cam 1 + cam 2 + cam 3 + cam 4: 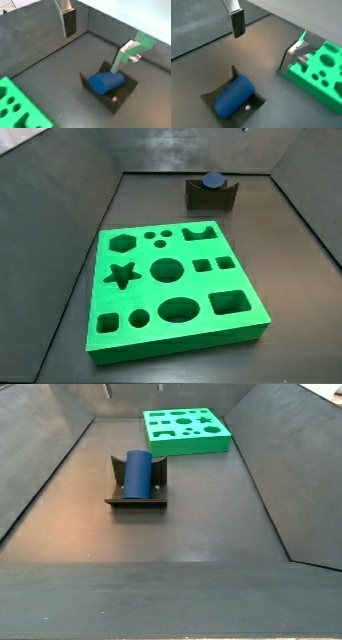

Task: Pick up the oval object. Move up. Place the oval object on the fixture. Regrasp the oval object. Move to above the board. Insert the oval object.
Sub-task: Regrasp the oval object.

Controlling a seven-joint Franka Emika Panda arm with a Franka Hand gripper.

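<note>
The jaws of the gripper (97, 37) stand released, empty, above the oval object (105, 82), which lies in the fixture's (136, 495) notch. The board (171, 286) sits well apart from the fixture.

The oval object (138, 471) lies on the fixture (136, 497), apart from the board (186, 431); the gripper (100, 37) hangs above.
</note>
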